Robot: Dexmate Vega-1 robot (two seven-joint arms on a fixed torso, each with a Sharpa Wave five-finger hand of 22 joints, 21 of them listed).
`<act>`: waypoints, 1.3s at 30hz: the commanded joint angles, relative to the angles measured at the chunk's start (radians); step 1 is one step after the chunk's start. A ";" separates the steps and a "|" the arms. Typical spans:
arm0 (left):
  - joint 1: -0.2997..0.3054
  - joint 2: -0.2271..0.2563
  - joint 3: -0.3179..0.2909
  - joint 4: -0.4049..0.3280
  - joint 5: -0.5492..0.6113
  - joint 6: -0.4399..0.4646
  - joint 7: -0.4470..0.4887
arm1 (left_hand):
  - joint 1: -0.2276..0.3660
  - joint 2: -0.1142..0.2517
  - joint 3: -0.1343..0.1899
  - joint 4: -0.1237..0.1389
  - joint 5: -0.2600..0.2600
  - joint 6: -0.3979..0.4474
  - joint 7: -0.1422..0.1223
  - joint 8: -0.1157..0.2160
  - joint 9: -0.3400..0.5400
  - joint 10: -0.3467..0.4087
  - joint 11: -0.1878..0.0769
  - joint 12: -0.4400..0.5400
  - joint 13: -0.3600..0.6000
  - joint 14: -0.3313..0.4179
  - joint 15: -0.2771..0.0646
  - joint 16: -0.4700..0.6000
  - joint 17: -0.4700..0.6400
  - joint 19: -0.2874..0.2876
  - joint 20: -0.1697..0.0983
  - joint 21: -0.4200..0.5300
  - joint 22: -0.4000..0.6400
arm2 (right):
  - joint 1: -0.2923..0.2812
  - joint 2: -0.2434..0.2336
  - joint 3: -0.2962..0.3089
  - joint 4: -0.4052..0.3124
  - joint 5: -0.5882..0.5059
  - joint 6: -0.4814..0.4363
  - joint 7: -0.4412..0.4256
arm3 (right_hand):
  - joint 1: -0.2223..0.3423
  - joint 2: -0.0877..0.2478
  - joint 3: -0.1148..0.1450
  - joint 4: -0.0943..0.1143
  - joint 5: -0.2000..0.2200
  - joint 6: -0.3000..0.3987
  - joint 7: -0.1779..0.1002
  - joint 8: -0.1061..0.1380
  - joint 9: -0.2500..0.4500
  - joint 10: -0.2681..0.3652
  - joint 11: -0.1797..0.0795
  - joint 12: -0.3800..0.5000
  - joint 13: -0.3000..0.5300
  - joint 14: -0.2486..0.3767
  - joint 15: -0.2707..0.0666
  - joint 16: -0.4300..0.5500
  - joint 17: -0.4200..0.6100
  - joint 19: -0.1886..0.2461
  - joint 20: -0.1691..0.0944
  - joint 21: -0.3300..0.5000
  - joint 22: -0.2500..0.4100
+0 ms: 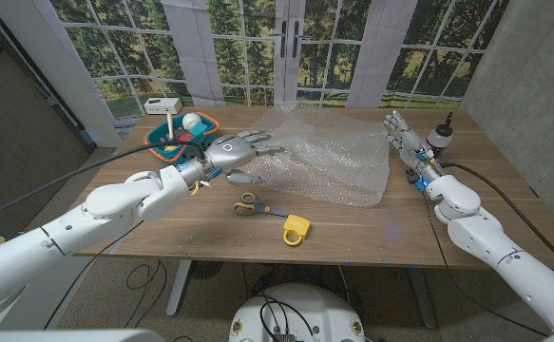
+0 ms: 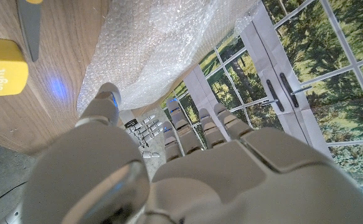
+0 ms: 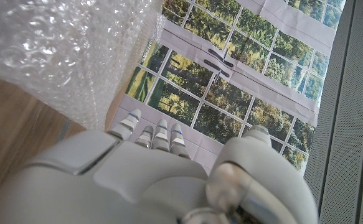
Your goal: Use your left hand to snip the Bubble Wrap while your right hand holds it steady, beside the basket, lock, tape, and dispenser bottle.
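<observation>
Head view shows a wooden surface (image 1: pixel 353 228) with the Bubble Wrap (image 1: pixel 338 161) spread across its middle. Left hand (image 1: pixel 241 150) hovers at the wrap's left edge, fingers spread, holding nothing. Right hand (image 1: pixel 405 142) stands at the wrap's right edge, fingers extended and apart, empty. Scissors (image 1: pixel 254 206) and a yellow lock (image 1: pixel 296 230) lie just in front of the wrap. Left of the wrap sits the basket (image 1: pixel 181 136); right of it, the dispenser bottle (image 1: pixel 440 136). Behind the wrap, a printed backdrop of windows and trees (image 1: pixel 286 47) lines the wall.
</observation>
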 commanded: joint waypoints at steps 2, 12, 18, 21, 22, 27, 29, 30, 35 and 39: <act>0.005 0.011 0.010 -0.001 -0.012 -0.022 -0.037 | 0.003 0.002 -0.005 0.002 0.002 0.016 -0.004 0.008 0.001 0.025 -0.001 0.012 0.005 0.006 -0.159 0.009 0.004 0.000 0.001 0.003 0.002 | -0.004 -0.004 0.003 -0.003 0.000 -0.007 -0.004 | 0.007 0.007 0.002 -0.004 -0.004 -0.001 -0.001 0.003 0.002 0.002 -0.004 0.003 0.005 -0.004 0.007 0.003 0.000 -0.003 0.008 0.003 0.004; 0.004 0.018 0.006 -0.011 0.000 -0.016 -0.060 | 0.003 0.004 -0.010 0.003 0.003 0.027 0.009 0.010 0.001 0.043 -0.001 0.015 0.007 0.009 -0.157 0.011 0.004 0.000 0.002 0.004 0.002 | 0.000 0.001 0.000 0.009 -0.001 -0.002 0.001 | 0.007 0.007 0.002 -0.005 -0.004 -0.001 -0.001 0.003 0.002 0.002 -0.002 0.003 0.005 -0.002 0.004 0.005 0.000 -0.004 0.008 0.003 0.004; 0.007 0.019 0.004 -0.017 -0.001 -0.010 -0.075 | 0.005 0.007 -0.010 0.004 0.003 0.032 0.016 0.011 0.001 0.055 -0.002 0.018 0.008 0.013 -0.156 0.012 0.004 0.000 0.005 0.004 0.002 | -0.003 0.000 0.001 0.007 0.002 -0.004 0.000 | 0.007 0.008 0.003 -0.005 -0.005 -0.001 -0.001 0.003 0.002 0.003 -0.001 0.004 0.005 -0.002 0.004 0.005 0.000 -0.004 0.008 0.004 0.004; 0.003 0.015 0.010 -0.015 0.001 -0.013 -0.083 | 0.007 0.011 -0.011 0.005 0.003 0.039 0.015 0.012 0.001 0.067 -0.001 0.021 0.009 0.016 -0.155 0.014 0.004 0.000 0.006 0.004 0.002 | -0.004 -0.001 0.002 0.006 0.005 -0.006 0.001 | 0.006 0.007 0.003 -0.005 -0.005 0.000 0.000 0.003 0.002 0.002 -0.002 0.003 0.005 -0.002 0.004 0.005 0.000 -0.004 0.007 0.004 0.004; 0.001 0.014 0.012 -0.014 0.006 -0.016 -0.084 | 0.007 0.012 -0.012 0.005 0.003 0.044 0.016 0.014 0.001 0.071 -0.001 0.022 0.009 0.017 -0.155 0.014 0.004 0.001 0.006 0.004 0.002 | -0.005 -0.001 0.003 0.004 0.006 -0.009 -0.001 | 0.006 0.007 0.003 -0.005 -0.005 0.000 -0.001 0.003 0.002 0.003 -0.002 0.004 0.005 -0.002 0.004 0.005 0.000 -0.004 0.007 0.004 0.004; -0.006 0.009 0.021 -0.015 0.007 -0.015 -0.108 | 0.008 0.013 -0.013 0.005 0.002 0.053 0.014 0.016 0.001 0.081 -0.002 0.025 0.010 0.021 -0.154 0.015 0.004 0.001 0.006 0.004 0.002 | -0.003 -0.001 0.003 0.008 0.005 -0.005 0.000 | 0.005 0.007 0.003 -0.005 -0.005 0.000 0.000 0.003 0.002 0.002 -0.002 0.004 0.005 -0.002 0.004 0.006 0.000 -0.005 0.007 0.004 0.004; -0.007 0.005 0.025 -0.014 0.009 -0.013 -0.113 | 0.010 0.015 -0.012 0.004 0.003 0.054 0.014 0.016 0.001 0.082 -0.002 0.025 0.010 0.022 -0.154 0.015 0.004 0.001 0.007 0.004 0.002 | -0.003 -0.001 0.003 0.009 0.005 -0.005 0.002 | 0.005 0.007 0.003 -0.005 -0.005 0.000 0.000 0.003 0.002 0.003 -0.001 0.004 0.005 -0.003 0.004 0.006 0.000 -0.005 0.007 0.004 0.004; -0.008 0.004 0.027 -0.015 0.008 -0.014 -0.120 | 0.011 0.016 -0.012 0.004 0.003 0.055 0.014 0.016 0.001 0.083 -0.002 0.025 0.011 0.022 -0.154 0.015 0.004 0.001 0.007 0.004 0.002 | -0.002 -0.002 0.002 0.011 0.003 -0.003 0.004 | 0.005 0.007 0.003 -0.005 -0.005 0.000 0.000 0.003 0.002 0.003 -0.002 0.004 0.005 -0.003 0.004 0.006 0.000 -0.005 0.007 0.004 0.004; -0.012 0.001 0.032 -0.017 0.003 -0.020 -0.135 | 0.019 0.022 -0.009 0.002 0.005 0.061 0.016 0.017 0.001 0.086 -0.003 0.024 0.012 0.025 -0.156 0.016 0.004 0.001 0.008 0.004 0.002 | -0.005 -0.002 0.004 0.010 0.008 -0.007 0.002 | 0.005 0.007 0.003 -0.006 -0.005 -0.001 -0.001 0.003 0.002 0.003 -0.001 0.004 0.005 -0.002 0.003 0.006 0.000 -0.005 0.007 0.004 0.004; -0.013 -0.001 0.035 -0.018 0.004 -0.019 -0.144 | 0.023 0.025 -0.009 0.001 0.005 0.068 0.019 0.018 0.001 0.096 0.000 0.027 0.013 0.029 -0.156 0.017 0.004 0.002 0.008 0.005 0.002 | -0.006 -0.002 0.005 0.010 0.013 -0.011 0.003 | 0.005 0.007 0.003 -0.006 -0.006 -0.001 -0.001 0.003 0.002 0.003 -0.001 0.004 0.005 -0.002 0.002 0.006 0.000 -0.005 0.007 0.004 0.004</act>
